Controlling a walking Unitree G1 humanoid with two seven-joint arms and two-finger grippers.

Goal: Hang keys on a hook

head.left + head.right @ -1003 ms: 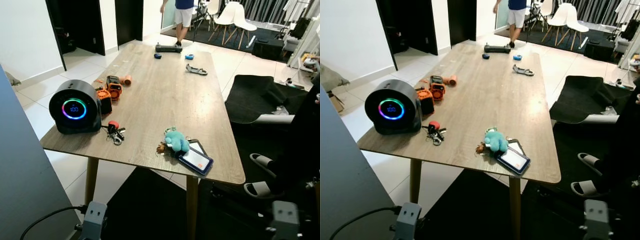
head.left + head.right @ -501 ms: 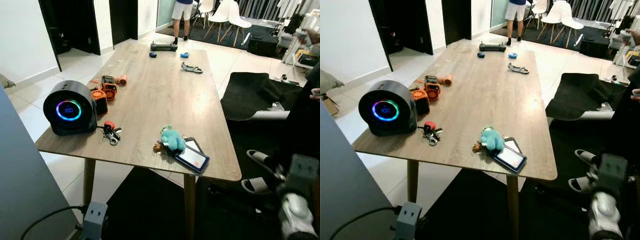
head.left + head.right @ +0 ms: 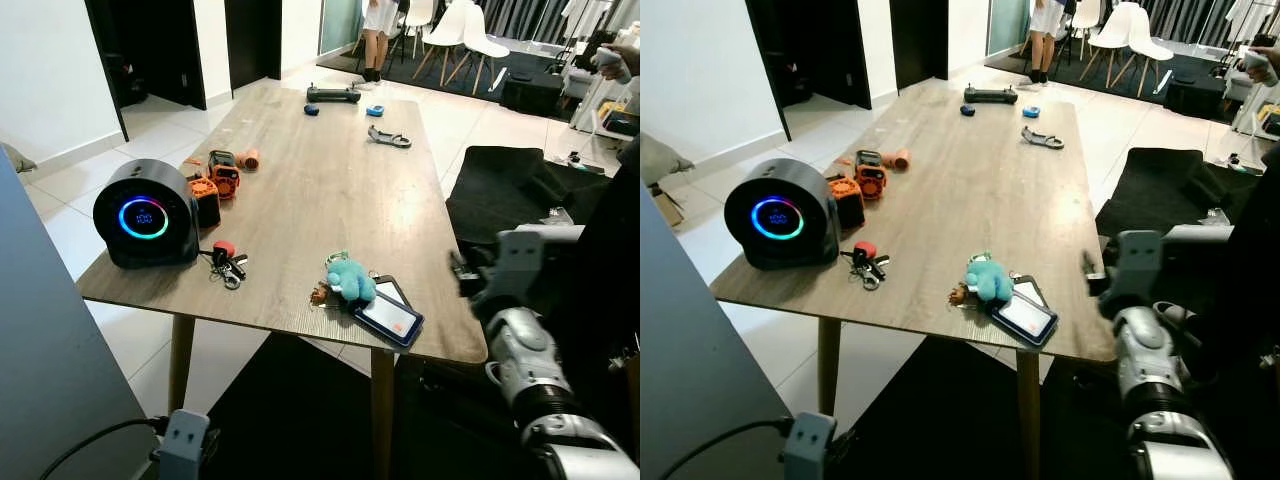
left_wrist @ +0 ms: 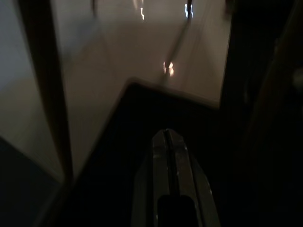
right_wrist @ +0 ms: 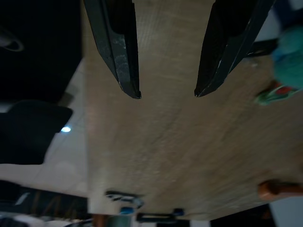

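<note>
**Right arm raised beside the table; keys not yet grasped**

A long wooden table (image 3: pixel 330 190) carries two candidate key bunches. The small bunch of metal keys with a red fob (image 3: pixel 228 265) lies near the front edge, just beside the round black speaker with a glowing ring display (image 3: pixel 148 213). A second cluster, the teal plush charm with attached keys (image 3: pixel 345 283), rests nearer the front right corner, touching a dark phone-like slab with an orange patch (image 3: pixel 388 316). No hook can be made out.

The right gripper (image 5: pixel 168 92) hovers above the table's right edge, its two black fingers (image 5: pixel 118 47) spread wide with nothing between them. The left gripper (image 4: pixel 168 142) hangs low in shade over dark flooring, its fingers pressed together.

Handling, as a judgement: either bunch is probably light but loose and jingling, with hard, slippery metal parts that shift when lifted. The ring or fob likely offers the surest hold; the plush charm is soft and would compress under the pads.

The head views give the full layout and the silver right forearm (image 3: pixel 525 350) beside the table. The right wrist view adds the finger spacing, bare wood grain beneath, and the teal charm at its margin.
</note>
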